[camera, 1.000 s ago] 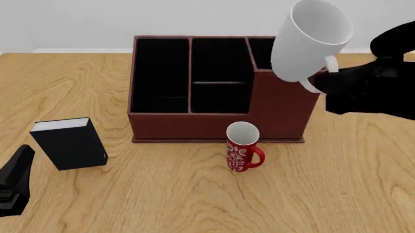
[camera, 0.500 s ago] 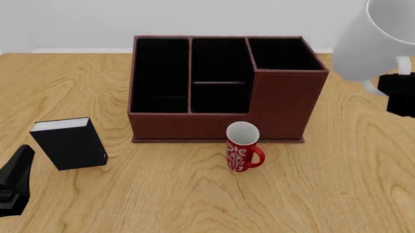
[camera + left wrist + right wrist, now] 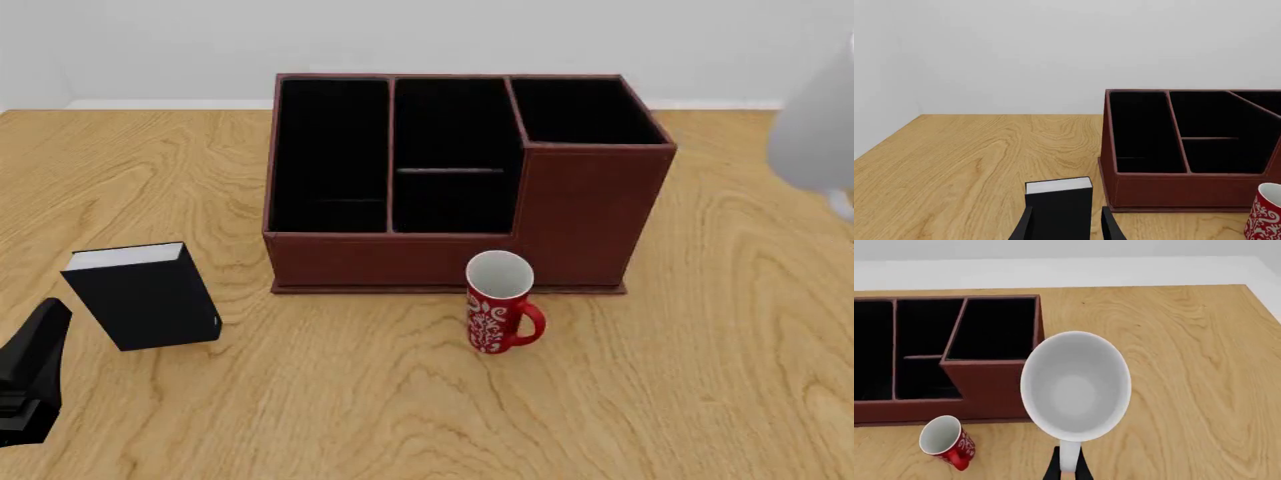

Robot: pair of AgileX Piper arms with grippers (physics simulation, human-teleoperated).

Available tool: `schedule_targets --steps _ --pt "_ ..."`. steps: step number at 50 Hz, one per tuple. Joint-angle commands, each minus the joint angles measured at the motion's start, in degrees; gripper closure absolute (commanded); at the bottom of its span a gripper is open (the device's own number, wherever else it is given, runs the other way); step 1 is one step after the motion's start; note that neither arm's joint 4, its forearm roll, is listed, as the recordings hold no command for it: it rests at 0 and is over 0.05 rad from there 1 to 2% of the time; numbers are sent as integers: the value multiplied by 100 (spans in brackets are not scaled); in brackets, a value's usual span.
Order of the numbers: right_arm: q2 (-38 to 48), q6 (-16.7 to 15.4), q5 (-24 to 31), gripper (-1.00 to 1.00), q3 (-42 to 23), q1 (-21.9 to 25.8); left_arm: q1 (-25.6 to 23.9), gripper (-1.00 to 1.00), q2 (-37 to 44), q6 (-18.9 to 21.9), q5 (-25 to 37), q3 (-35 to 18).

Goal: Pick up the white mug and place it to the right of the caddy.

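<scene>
Mug position: I carry the white mug (image 3: 1075,385) in the air, off the caddy's right end and above bare worktop (image 3: 1194,355); in the front view only a sliver of it shows at the right edge.
My right end effector (image 3: 1067,471): closed on the mug's handle, fingers pinching it from both sides; the mug's mouth faces my wrist camera, so its long axis runs roughly along my reach.
Caddy (image 3: 454,180): to the left of the mug, its taller corner section the nearest part; mug and caddy are apart.
Deciding relation: the free spot lies below the mug, right of the caddy; I judge the next move a descent, with the mug brought upright.
My left end effector (image 3: 1067,227): open, idle, fingers either side of the black book (image 3: 1059,200), far from the mug.
Red mug (image 3: 499,302): in front of the caddy, out of my path.
Change: a second ago the mug hung over the caddy's tall corner; it has since travelled right, nearly out of the front view.
</scene>
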Motion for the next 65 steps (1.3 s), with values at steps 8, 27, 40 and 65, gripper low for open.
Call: schedule_targets --steps 8,27,40,65 --pt "229 152 -354 100 200 -590 0 -100 0 0 0 0" --pt "1585 -28 -899 100 -458 -877 0 -100 0 0 0 0" --pt "2680 -159 -1103 100 -1077 -1030 0 -100 0 0 0 0" --pt "4143 -320 -1124 100 -2005 -988 0 -100 0 0 0 0"
